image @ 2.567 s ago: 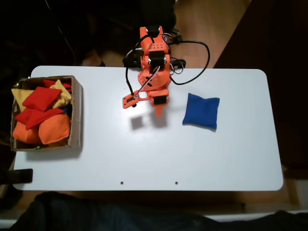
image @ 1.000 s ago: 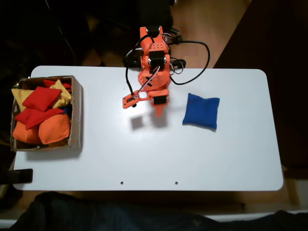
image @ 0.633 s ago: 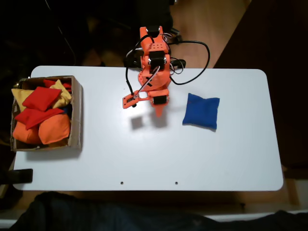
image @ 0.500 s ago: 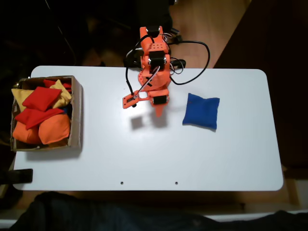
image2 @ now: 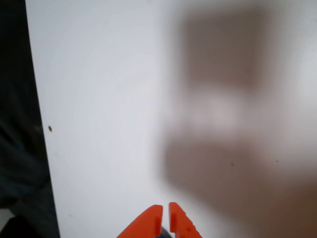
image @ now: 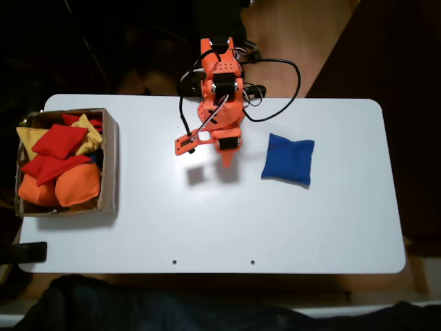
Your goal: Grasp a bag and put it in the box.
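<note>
orange arm (image: 219,96) folded, hand (image2: 164,218) nearly closed, empty, above white table (image: 275,221)

We see the orange arm (image: 219,89) folded compactly over its base at the far edge of the table in the fixed view, its links stacked close together and black cables looping out from the upper joints to the right. The gripper (image: 226,160) points toward the near side, its tapered orange tip hanging above the surface and holding nothing. In the wrist view we note the gripper (image2: 164,218) entering from the bottom edge, its two orange fingertips (image2: 153,220) nearly meeting with only a thin slit between them.
</note>
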